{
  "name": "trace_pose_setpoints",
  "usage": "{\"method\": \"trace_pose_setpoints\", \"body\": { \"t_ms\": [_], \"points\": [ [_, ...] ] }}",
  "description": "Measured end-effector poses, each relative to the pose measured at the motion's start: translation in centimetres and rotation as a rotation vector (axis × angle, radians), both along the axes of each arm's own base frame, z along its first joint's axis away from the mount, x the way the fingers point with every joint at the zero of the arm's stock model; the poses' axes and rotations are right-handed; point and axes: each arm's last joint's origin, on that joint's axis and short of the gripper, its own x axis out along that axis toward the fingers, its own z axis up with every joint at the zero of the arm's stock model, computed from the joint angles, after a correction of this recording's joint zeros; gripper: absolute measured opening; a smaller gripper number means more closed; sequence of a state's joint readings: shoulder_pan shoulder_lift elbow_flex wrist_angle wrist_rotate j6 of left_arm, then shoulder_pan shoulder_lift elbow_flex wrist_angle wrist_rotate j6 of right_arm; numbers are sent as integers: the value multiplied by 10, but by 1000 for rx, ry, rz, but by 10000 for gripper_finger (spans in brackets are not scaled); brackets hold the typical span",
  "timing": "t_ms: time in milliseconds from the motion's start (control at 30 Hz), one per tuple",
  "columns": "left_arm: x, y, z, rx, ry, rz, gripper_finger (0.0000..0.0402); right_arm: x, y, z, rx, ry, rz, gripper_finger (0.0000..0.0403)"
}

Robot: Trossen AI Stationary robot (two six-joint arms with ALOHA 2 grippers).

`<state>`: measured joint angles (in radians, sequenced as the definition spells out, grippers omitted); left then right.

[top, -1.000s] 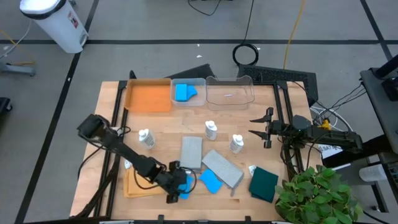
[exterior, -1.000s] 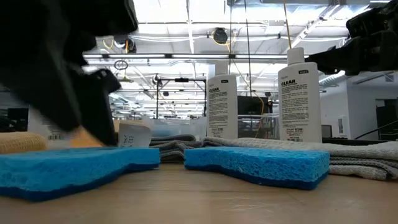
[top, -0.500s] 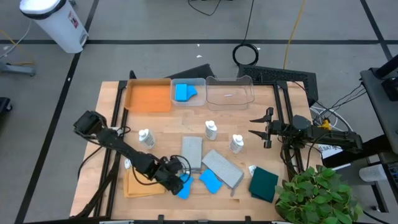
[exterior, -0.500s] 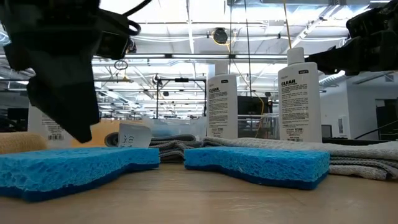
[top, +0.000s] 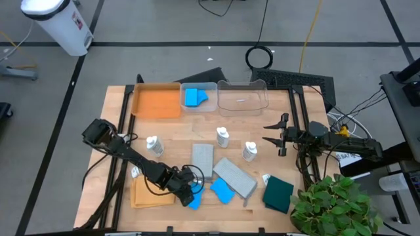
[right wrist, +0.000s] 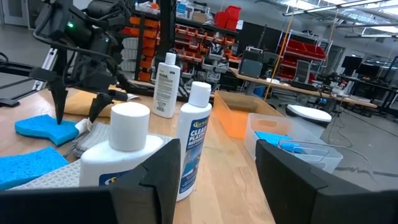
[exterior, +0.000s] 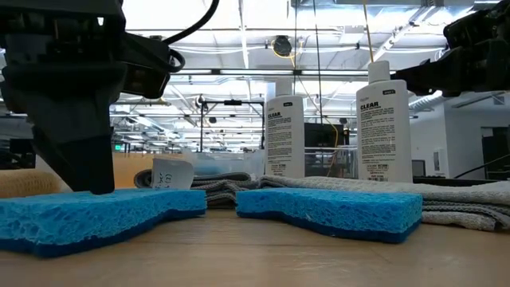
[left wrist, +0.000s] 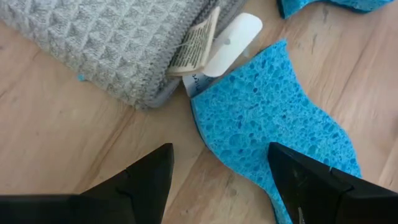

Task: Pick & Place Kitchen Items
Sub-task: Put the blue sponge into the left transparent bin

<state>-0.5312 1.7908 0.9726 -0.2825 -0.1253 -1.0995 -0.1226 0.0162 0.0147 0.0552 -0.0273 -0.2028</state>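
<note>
My left end effector (top: 192, 194), fingers apart, straddles a blue sponge (top: 194, 199) at lower centre of the worktop (top: 177, 134), while my right end effector (top: 268, 133) waits part-open at right.

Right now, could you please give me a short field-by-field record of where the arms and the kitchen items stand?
left gripper: low at the table's front, jaws open over a blue sponge, not yet closed on it
right gripper: waiting at the table's right side, jaws open, holding nothing
second loose sponge: on the table beside the first
sponges in bin: inside the left clear bin
white bottles: three, upright
grey cloths: flat, mid-table
orange cloth: front left
dark green cloth: front right
</note>
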Motion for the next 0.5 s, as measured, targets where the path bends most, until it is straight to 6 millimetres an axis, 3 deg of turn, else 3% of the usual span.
{"method": "trace_pose_setpoints", "body": {
  "t_ms": [167, 500],
  "points": [
    [0, 0, 0, -1, 5, -5, 235, 0, 0, 0, 0, 1, 0, 181],
    [1, -1, -1, 9, -3, -69, 80, 0, 0, 0, 0, 0, 0, 181]
  ]
}}
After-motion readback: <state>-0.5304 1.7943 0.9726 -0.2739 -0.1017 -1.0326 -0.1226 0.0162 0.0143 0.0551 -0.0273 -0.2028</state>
